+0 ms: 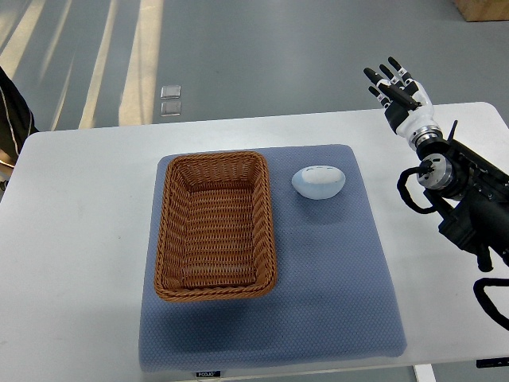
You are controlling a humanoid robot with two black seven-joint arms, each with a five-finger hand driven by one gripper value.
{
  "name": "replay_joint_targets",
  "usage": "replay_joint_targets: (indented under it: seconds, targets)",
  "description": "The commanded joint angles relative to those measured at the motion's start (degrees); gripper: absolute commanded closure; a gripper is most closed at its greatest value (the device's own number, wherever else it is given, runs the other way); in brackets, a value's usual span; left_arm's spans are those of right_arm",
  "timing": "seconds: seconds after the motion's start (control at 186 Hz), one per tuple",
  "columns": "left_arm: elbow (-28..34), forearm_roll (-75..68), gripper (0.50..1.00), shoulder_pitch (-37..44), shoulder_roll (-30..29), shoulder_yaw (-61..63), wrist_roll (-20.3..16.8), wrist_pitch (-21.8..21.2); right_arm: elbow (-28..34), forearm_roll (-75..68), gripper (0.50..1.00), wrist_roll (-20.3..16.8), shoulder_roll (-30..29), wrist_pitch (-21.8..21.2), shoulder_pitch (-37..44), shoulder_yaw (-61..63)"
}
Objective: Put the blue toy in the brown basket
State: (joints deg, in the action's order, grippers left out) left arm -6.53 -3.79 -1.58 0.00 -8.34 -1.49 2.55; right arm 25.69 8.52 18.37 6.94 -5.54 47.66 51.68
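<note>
Near the desk's (71,239) front edge, the blue mat (334,294) carries 1 empty brown basket (215,227). Just beside its right rim sits the pale blue toy (318,181), untouched. Right hand (398,89) hovers well apart, fingers seemingly spread; nothing's done.

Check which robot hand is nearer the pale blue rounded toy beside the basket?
Right. The right robot hand hovers, fingers spread, beyond the white table's far right edge, up and right of the pale blue rounded toy on the blue mat. The left robot hand isn't in view.
</note>
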Motion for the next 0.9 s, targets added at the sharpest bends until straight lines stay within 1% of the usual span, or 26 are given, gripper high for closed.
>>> replay_joint_targets:
  seconds: [0.0,0.897]
  targets:
    - [-0.06,0.01,0.500,0.00,0.00,-0.19,0.00,0.00,-0.02,0.00,0.589,0.00,0.01,0.00,0.06,0.00]
    - [0.20,0.01,0.500,0.26,0.00,0.08,0.09,-0.09,0.06,0.00,0.589,0.00,-0.26,0.53,0.15,-0.18]
